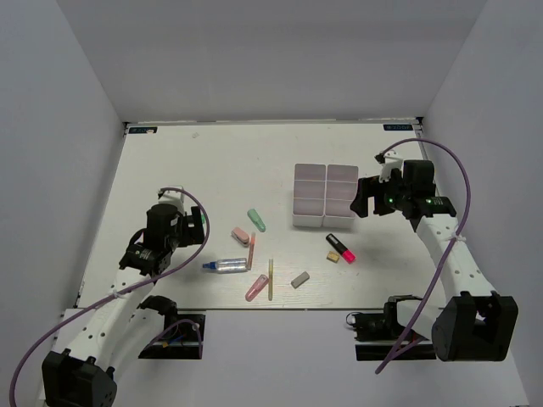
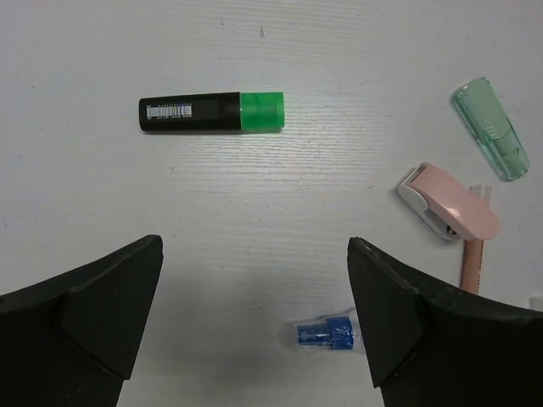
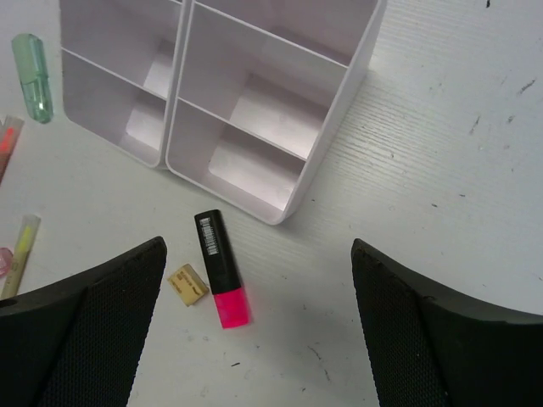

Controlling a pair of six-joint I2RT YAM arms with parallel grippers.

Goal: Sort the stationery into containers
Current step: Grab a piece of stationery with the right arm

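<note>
The block of white containers (image 1: 325, 195) stands right of centre; the bins seen in the right wrist view (image 3: 254, 93) are empty. My left gripper (image 1: 197, 227) is open and empty above the table, left of the items. Its view shows a black-green marker (image 2: 212, 112), a mint-green marker (image 2: 490, 127), a pink item (image 2: 450, 202), and the blue cap of the clear tube (image 2: 327, 333) between its fingers (image 2: 254, 322). My right gripper (image 1: 363, 200) is open and empty beside the containers' right side (image 3: 259, 322). A black-pink marker (image 3: 221, 270) and a tan eraser (image 3: 187, 284) lie below it.
In front of the containers lie the clear tube (image 1: 225, 266), a thin pink stick (image 1: 251, 250), a pink marker (image 1: 256, 288), a yellow stick (image 1: 271, 280) and a grey eraser (image 1: 299, 280). White walls enclose the table on three sides.
</note>
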